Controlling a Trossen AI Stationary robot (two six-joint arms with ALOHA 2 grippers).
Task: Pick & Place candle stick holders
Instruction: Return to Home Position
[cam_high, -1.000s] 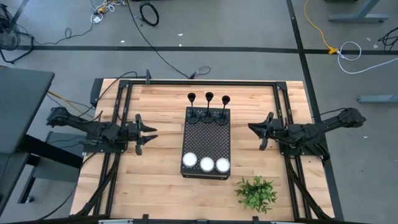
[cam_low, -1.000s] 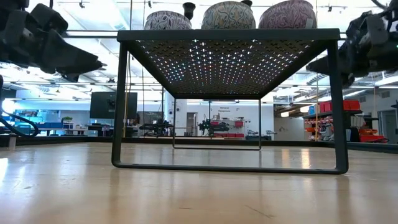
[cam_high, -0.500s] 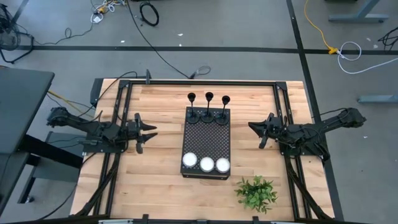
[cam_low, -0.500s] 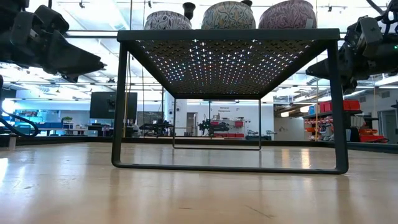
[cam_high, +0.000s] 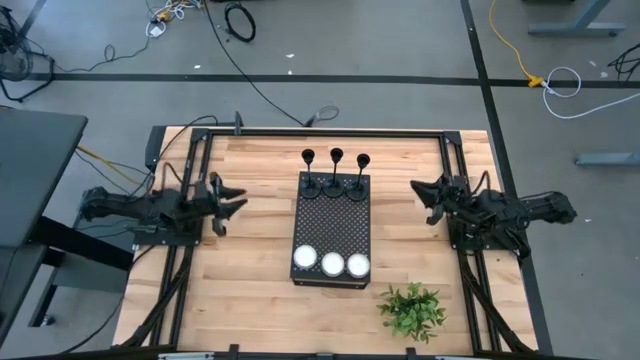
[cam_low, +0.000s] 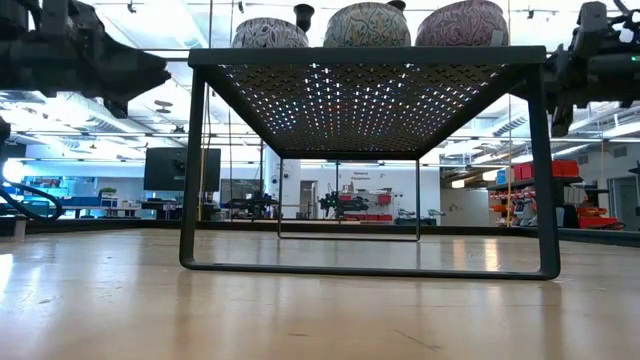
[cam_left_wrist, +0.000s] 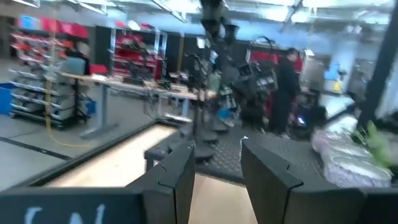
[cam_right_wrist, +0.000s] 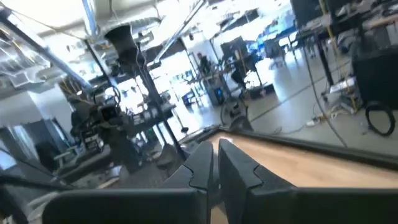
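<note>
Candle stick holders stand at the shelf's far end. Left gripper, left of shelf: fingers apart, empty. Right gripper, opposite side: narrow, empty.

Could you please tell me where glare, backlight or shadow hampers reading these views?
High view: even light, no glare; the candle stick holders, left gripper and right gripper at either side read plainly. Low view: ceiling lights shine through the perforated shelf, leaving it in silhouette; the table top carries a sheen. Right wrist view: strong backlight from room lights.
</note>
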